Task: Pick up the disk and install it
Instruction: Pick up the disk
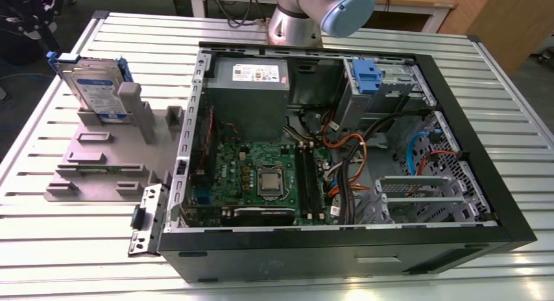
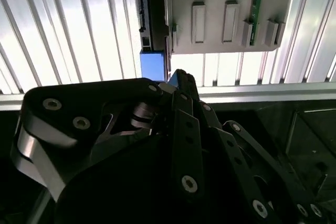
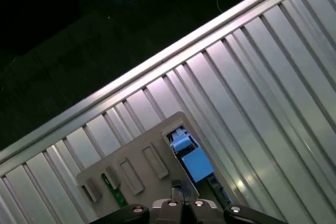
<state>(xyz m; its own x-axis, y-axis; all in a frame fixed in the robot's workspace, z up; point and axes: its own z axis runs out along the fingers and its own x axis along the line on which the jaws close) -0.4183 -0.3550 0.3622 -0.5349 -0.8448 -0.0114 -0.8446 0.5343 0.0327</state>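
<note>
Plainly, the fingers are pressed together and hold nothing: in the first wrist view the gripper [image 3: 184, 203] shows its two tips meeting along a thin seam, and in the second wrist view the gripper [image 2: 176, 77] narrows to a single point. It hangs above the disk [image 3: 195, 162] without touching it.

In both wrist views the disk [image 2: 153, 64] is seen edge-on, its blue rail uppermost. It stands in a slot of the grey holder [image 3: 137, 157], beside a green circuit strip [image 3: 119, 196] in another slot. The exterior view puts the disk [image 1: 93, 87] upright on its short edge at the far end of the grey holder [image 1: 95, 161], at about ten o'clock from the computer case [image 1: 346, 252], on the exterior view's left. Standing it on edge probably leaves the upper rail free for a pinch from above.

The holder rests on the slatted aluminium worktop [image 1: 69, 249], touching the case's side. The case lies on its side with the panel off, likely so its inside can be reached from overhead. Inside it, the drive cage with a blue latch [image 1: 368, 77] sits toward one o'clock, with the power supply [image 1: 251, 87] at eleven and the motherboard [image 1: 259, 178] in the middle. The arm [image 1: 320, 15] rises at twelve o'clock behind the case.
</note>
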